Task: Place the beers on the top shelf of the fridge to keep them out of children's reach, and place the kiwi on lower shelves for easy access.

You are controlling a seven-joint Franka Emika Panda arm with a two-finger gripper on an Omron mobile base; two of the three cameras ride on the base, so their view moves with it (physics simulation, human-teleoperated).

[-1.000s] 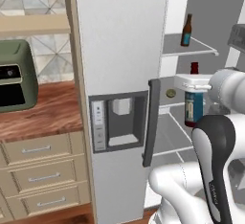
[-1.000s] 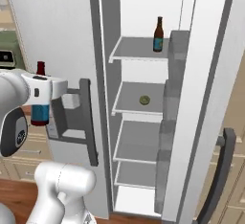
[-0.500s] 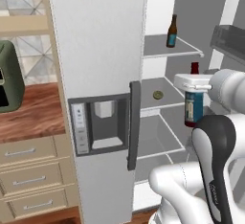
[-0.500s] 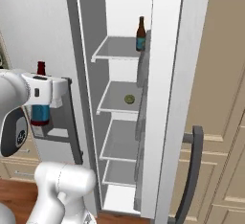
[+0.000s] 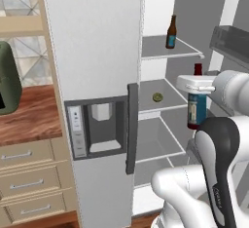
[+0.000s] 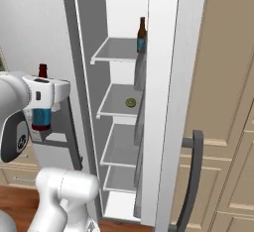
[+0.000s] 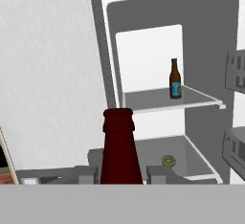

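One amber bottle (image 5: pixel 170 31) stands on the top shelf (image 5: pixel 165 53) of the fridge (image 5: pixel 97 51); the end effector (image 5: pixel 197 91) is clamped on the maroon bottle (image 5: pixel 196 106), held upright outside; kiwi (image 5: pixel 157 97) lies one shelf below.

The fridge (image 5: pixel 97 51) is open on its right side, so the way in is free. The top shelf (image 7: pixel 158 101) has lots of room; just the brown bottle (image 7: pixel 175 78) stands near its right end. The shelf below (image 5: pixel 160 106) holds one small kiwi (image 5: pixel 157 97) in the middle. The open door (image 6: pixel 163 102) blocks the right side.
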